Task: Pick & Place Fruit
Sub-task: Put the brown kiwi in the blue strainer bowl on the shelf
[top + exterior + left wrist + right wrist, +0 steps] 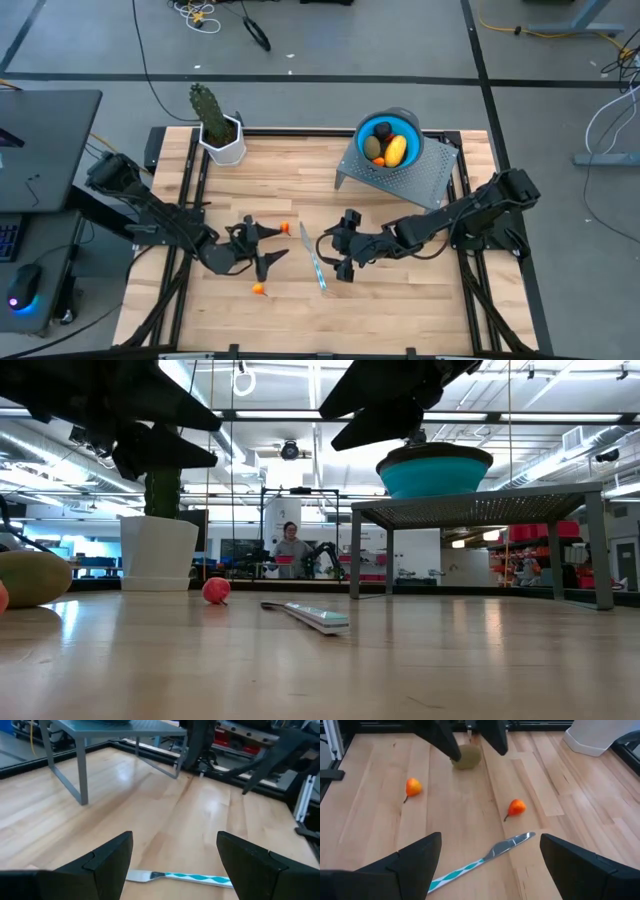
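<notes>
A blue bowl [405,125] on a grey perforated stand [410,180] holds the yellow oblong [396,150], one olive-brown oval [373,147], the dark purple ball [382,129] and a tiny orange piece [380,161]. Two more orange pieces [285,228] [258,289] lie on the table. The second olive-brown oval [467,756] lies on the table under my open left gripper [268,246], which hides it in the high view. The fingers hang above it without touching. My right gripper [335,250], open too, hovers over the knife [312,258].
The slim knife [480,857] lies between the two grippers, blade toward the far edge. A cactus in a white pot [218,128] stands at the far left corner. Bare wood lies along the near edge. A person [290,550] sits far behind the table.
</notes>
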